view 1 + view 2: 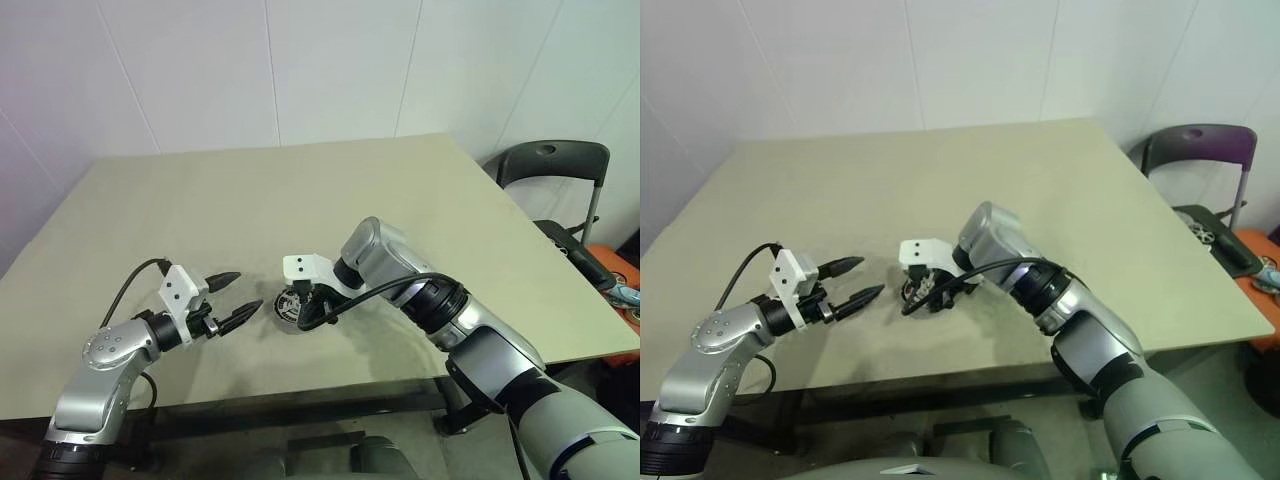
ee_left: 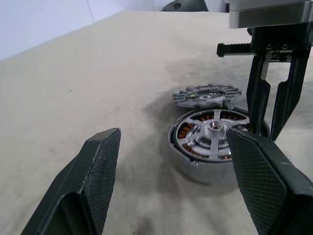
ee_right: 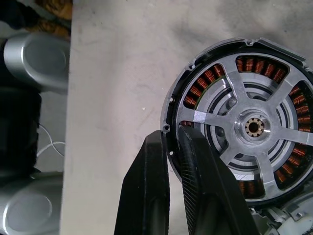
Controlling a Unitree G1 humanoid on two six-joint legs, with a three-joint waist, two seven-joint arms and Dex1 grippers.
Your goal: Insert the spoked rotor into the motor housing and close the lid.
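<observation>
Spoked rotor (image 3: 254, 128) seated in motor housing (image 2: 195, 164) on beige table (image 1: 300, 200), white walls, right tool (image 3: 173, 147) clenched on its rim, left tool (image 1: 238, 296) released.

A plain beige table (image 1: 300, 200) is carrying the parts near its front edge. The motor housing (image 2: 195, 159) is sitting flat on it with the spoked rotor (image 3: 254, 129) lying inside, and the lid (image 2: 205, 94) is lying just beside it.
</observation>
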